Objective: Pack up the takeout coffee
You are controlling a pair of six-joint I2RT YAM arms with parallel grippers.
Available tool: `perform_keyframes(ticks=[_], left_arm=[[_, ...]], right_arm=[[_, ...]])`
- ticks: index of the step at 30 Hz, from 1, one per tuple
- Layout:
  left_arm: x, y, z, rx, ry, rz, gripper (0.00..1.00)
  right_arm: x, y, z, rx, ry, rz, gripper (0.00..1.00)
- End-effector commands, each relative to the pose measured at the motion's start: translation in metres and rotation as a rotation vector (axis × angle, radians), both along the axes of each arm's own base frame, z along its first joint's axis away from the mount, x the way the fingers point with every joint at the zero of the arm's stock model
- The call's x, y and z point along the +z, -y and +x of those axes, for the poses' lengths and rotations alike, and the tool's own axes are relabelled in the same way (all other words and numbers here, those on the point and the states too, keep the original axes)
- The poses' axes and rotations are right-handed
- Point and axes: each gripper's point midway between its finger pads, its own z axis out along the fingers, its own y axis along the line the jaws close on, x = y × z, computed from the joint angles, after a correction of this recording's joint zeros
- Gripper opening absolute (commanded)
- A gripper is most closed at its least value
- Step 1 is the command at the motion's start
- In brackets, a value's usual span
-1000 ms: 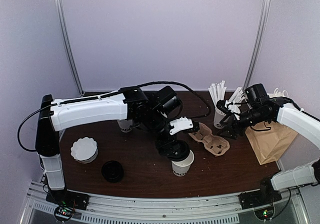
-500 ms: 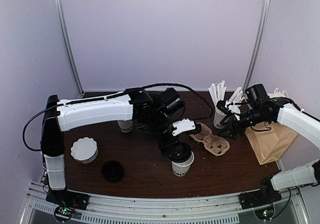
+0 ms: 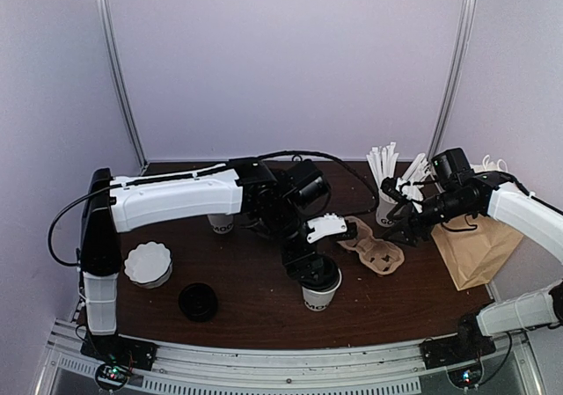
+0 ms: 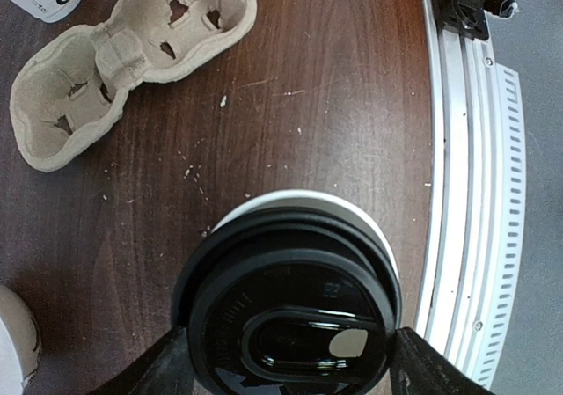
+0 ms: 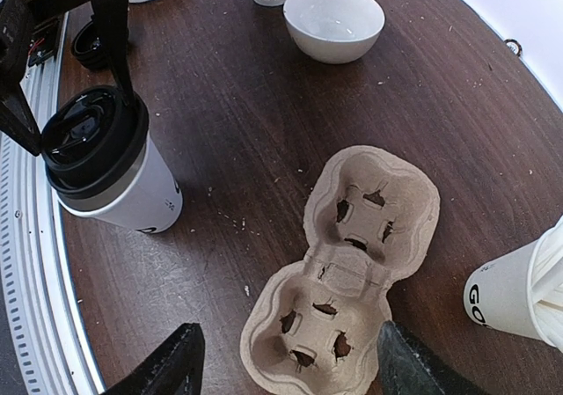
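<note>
The takeout coffee [image 3: 322, 293], a white cup with a black lid, stands upright near the table's front middle; it also shows in the left wrist view [image 4: 290, 289] and the right wrist view [image 5: 114, 175]. My left gripper [image 3: 304, 267] [image 4: 290, 367] is above it, its two fingers pressed against opposite sides of the lid. My right gripper [image 3: 401, 224] [image 5: 286, 369] is open and empty, hovering over the near cell of a brown pulp cup carrier [image 3: 374, 251] [image 5: 352, 263] [image 4: 114, 61] that lies flat right of the coffee.
A brown paper bag [image 3: 475, 245] lies at the right edge. A white cup of white sticks [image 3: 387, 200] stands behind the carrier. A lidless white cup [image 3: 220, 223], a white bowl [image 3: 148, 265] and a loose black lid [image 3: 198, 301] sit on the left.
My left arm has shifted a little to the right while its gripper stays over the coffee. The right arm and the carrier have barely moved.
</note>
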Motion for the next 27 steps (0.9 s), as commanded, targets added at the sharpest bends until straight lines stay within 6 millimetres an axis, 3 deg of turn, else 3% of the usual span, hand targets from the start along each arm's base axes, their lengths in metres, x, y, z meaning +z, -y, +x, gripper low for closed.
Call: perform_keyframes(ticks=[1, 15, 27], left_arm=[[-0.004, 0.008, -0.004, -0.011, -0.020, -0.002, 0.78], [-0.009, 0.016, -0.012, -0.041, -0.046, -0.008, 0.78], [-0.012, 0.006, -0.018, -0.054, -0.048, 0.012, 0.81]], right_arm=[[-0.001, 0.003, -0.003, -0.002, 0.003, -0.012, 0.71], [0.000, 0.003, -0.004, 0.002, 0.002, -0.011, 0.71], [-0.001, 0.003, -0.004, 0.003, -0.004, -0.008, 0.71]])
